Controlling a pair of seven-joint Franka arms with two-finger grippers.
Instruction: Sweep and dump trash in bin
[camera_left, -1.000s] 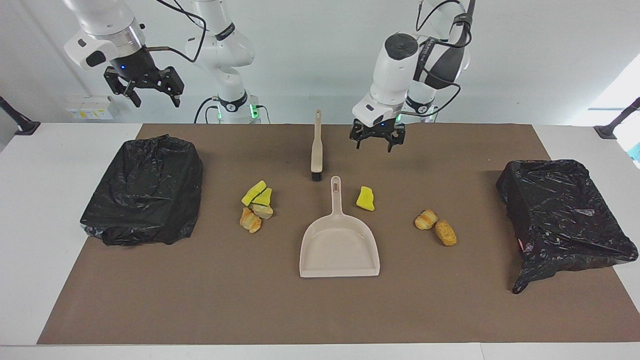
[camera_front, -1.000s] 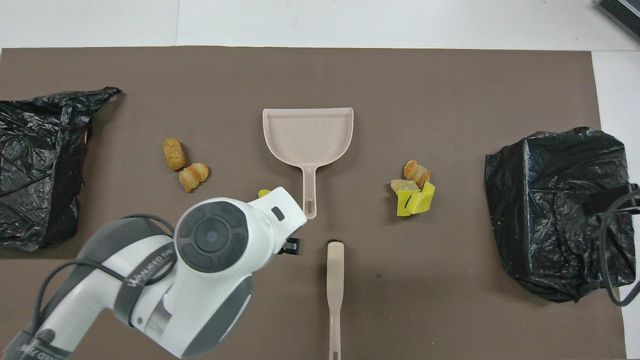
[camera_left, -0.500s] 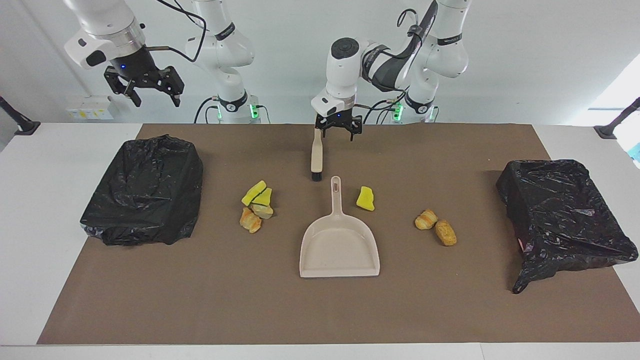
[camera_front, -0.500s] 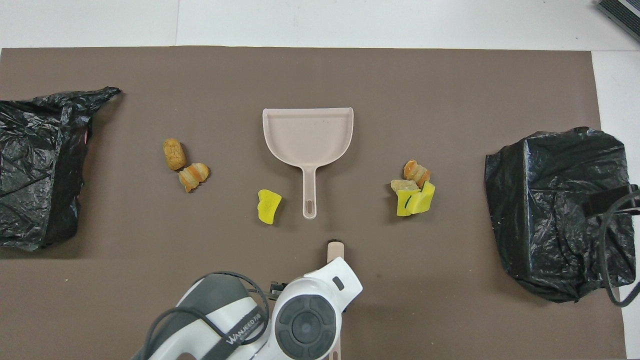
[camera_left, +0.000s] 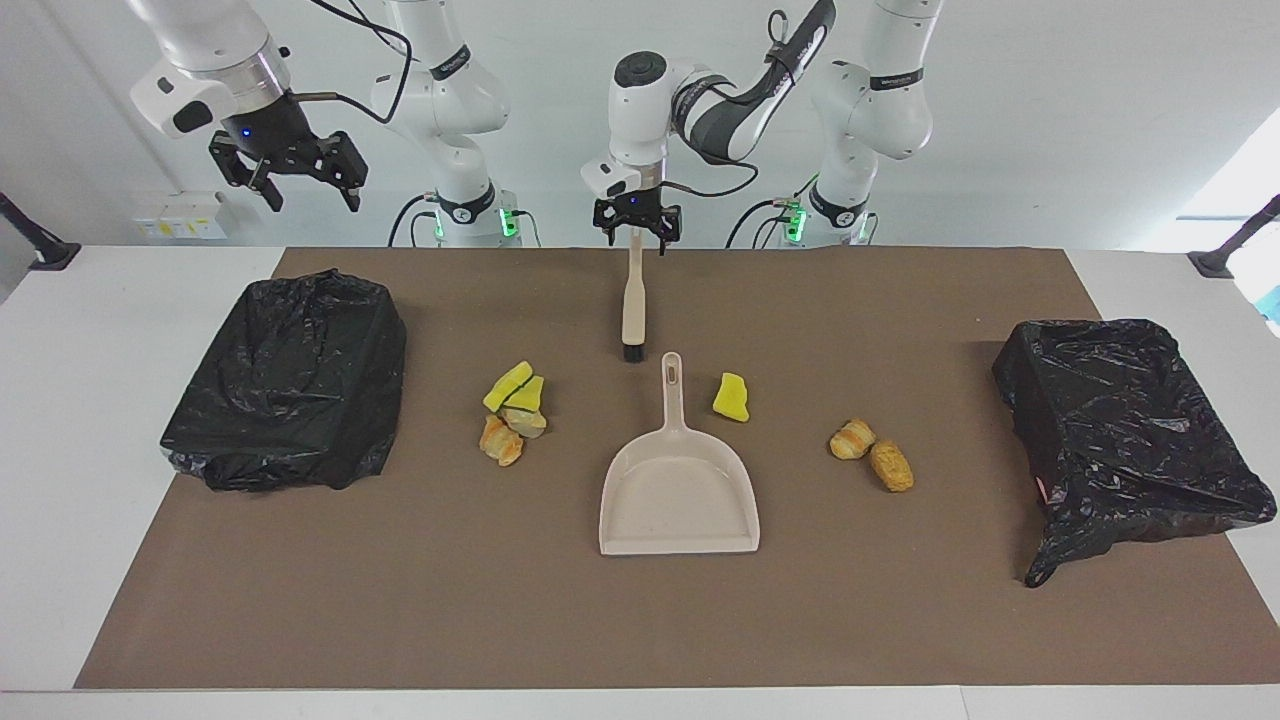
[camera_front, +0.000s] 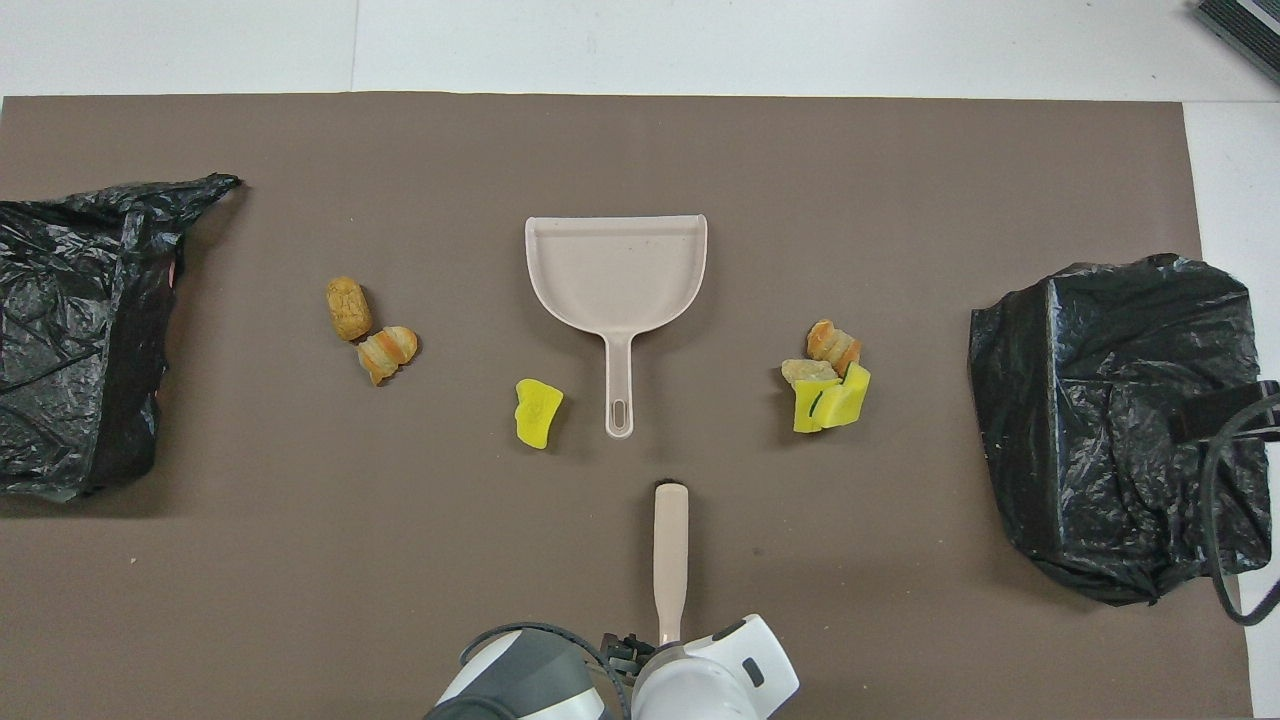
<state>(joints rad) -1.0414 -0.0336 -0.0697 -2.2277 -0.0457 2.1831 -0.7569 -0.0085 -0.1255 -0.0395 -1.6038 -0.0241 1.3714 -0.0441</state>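
Observation:
A beige dustpan (camera_left: 678, 495) lies mid-table, its handle pointing to the robots. A beige brush (camera_left: 633, 300) lies just nearer to the robots, bristles toward the pan; it also shows in the overhead view (camera_front: 670, 545). The trash is loose: a yellow wedge (camera_left: 731, 397) beside the pan's handle, two bread lumps (camera_left: 870, 452) toward the left arm's end, and a wedge-and-bread pile (camera_left: 515, 410) toward the right arm's end. My left gripper (camera_left: 636, 225) is open, just over the brush handle's end. My right gripper (camera_left: 290, 170) is open and waits high over one bin.
Two bins lined with black bags stand on the brown mat (camera_left: 400, 600): one at the right arm's end (camera_left: 290, 380), one at the left arm's end (camera_left: 1120, 430). In the overhead view the left arm's wrist (camera_front: 700, 685) covers the brush handle's end.
My left gripper has swung toward the right arm's end and back toward the robots, from beside the brush to over its handle end. The right arm, brush, pan and trash have not moved.

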